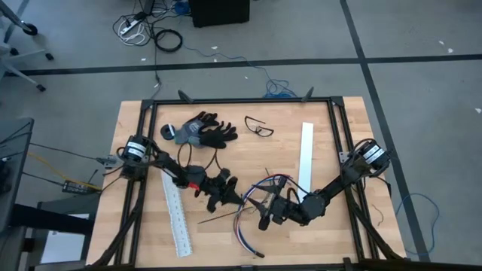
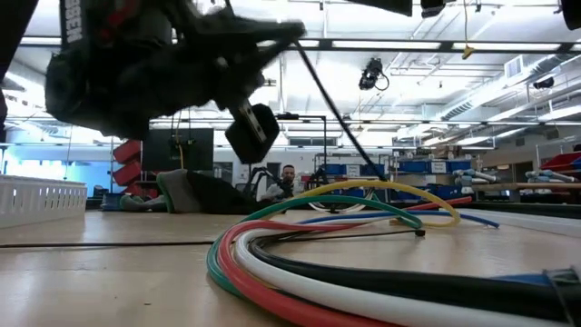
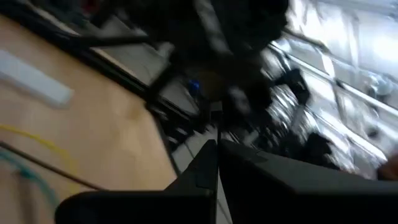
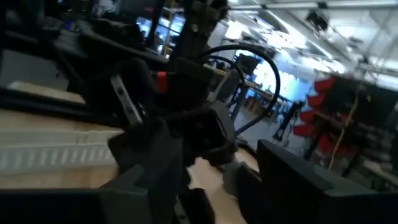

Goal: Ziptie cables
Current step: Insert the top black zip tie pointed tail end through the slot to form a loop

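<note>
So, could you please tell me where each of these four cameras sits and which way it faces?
High view: overhead, straight down on the table; both arms, left gripper, right gripper.
Low view: table height, level into the room; cables close, an arm above.
Left wrist view: past its own shut fingers toward table and room.
Right wrist view: past its own fingers toward the left arm.
Shared: the high and low views both show the cables.

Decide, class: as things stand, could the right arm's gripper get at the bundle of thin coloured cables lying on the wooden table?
Probably yes. In the high view the right gripper hangs right over the bundle of thin coloured cables, fingers apart, with nothing between them. The left gripper, shut, crowds in from the other side and could hamper it.
</note>
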